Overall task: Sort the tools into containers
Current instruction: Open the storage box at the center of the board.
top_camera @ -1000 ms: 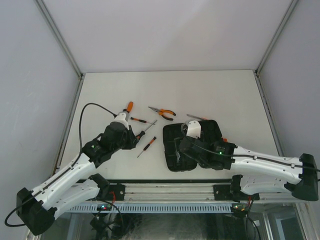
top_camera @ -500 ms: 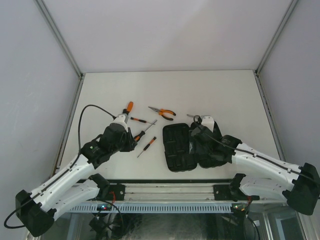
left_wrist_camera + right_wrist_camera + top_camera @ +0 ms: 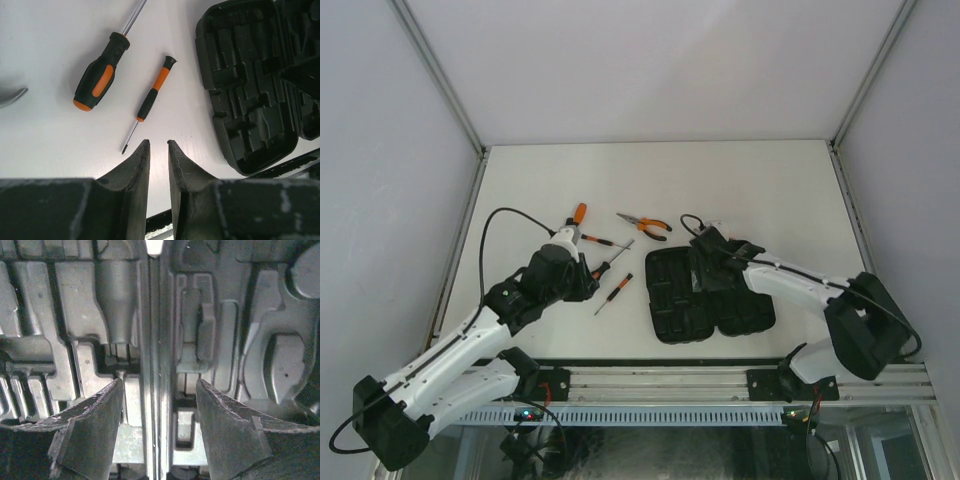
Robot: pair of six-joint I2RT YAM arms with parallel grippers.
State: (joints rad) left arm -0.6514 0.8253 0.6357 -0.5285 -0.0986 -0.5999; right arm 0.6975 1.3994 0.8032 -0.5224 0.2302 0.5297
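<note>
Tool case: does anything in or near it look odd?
Nothing damaged or spilled. The tool case lies open, its visible slots empty; the pliers, a thick screwdriver and a thin screwdriver lie loose on the table.

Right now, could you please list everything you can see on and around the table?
Tool case: one, black, lying open at the table's centre-right; no tool seen in its slots.
Pliers: one, orange-and-black handles, beyond the case's left half.
Thick screwdriver: one, orange and black, left of the case.
Near thin screwdriver: one, orange and black, beside the thick one.
Far thin screwdriver: one, orange-and-black handle, farther back.
Orange-handled tool: one, partly hidden behind the left arm; kind unclear.
Table: one, white.
Left gripper: narrowly open, empty, near the near thin screwdriver's tip.
Right gripper: open, empty, above the case's hinge.
</note>
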